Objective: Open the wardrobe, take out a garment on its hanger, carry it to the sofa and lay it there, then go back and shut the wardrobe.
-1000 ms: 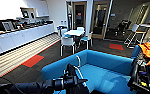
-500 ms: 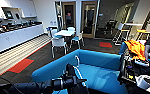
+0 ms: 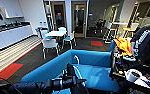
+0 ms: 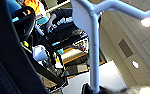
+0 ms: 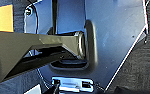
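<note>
Left claw (image 3: 74, 75) up at the sofa (image 3: 91, 67), clamped on pale hanger (image 4: 93, 45); right claw's state impossible to tell. Black garment (image 3: 78, 87) draped below: soft, floppy, light. Best held by the stiff hook.

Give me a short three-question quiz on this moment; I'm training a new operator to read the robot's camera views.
1. True or false: the sofa in front of the robot is bright blue.
2. What pale thing rises in front of the left gripper in the head view? A) a mug B) the hanger C) a lamp
3. What colour are the chairs around the table beyond the sofa?

Key: 1 true; 2 B; 3 white.
</note>
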